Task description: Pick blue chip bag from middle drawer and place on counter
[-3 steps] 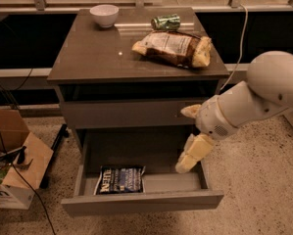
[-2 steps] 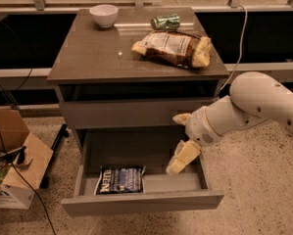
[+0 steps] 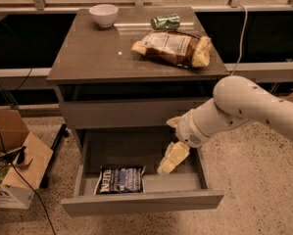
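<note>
The blue chip bag lies flat at the front left of the open middle drawer. It is dark navy with white lettering. My gripper hangs over the right half of the drawer, to the right of the bag and apart from it. Its cream fingers are spread and hold nothing. The counter is the grey-brown top of the cabinet above.
On the counter stand a white bowl, a green can on its side and a bigger brown-and-cream bag. The upper grey drawer front is shut. An open cardboard box and cables sit on the floor at left.
My arm has moved left and lower, bringing the gripper over the open drawer and closer to the blue chip bag. The bag has not moved.
</note>
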Motion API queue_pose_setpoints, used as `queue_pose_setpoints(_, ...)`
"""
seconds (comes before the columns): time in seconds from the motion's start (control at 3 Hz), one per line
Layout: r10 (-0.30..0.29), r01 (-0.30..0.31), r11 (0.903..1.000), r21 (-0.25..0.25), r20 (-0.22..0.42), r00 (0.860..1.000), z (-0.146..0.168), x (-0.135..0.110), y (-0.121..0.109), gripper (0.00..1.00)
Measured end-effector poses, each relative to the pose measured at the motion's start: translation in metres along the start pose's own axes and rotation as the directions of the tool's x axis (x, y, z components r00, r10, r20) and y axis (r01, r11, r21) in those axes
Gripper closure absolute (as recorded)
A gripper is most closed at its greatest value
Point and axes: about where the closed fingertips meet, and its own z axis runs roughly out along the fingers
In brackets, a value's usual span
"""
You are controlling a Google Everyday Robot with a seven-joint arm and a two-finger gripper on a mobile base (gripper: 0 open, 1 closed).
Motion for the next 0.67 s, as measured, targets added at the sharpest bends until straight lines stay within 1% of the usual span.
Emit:
queue_pose_setpoints(0.33, 0.046, -0.046, 0.9989, -0.002, -0.022, 0.999, 0.052, 0.011, -0.033, 0.00)
queue_pose_setpoints(0.67, 0.141, -0.142, 0.9898, -0.017, -0.023, 0.990, 0.096, 0.036, -0.060, 0.00)
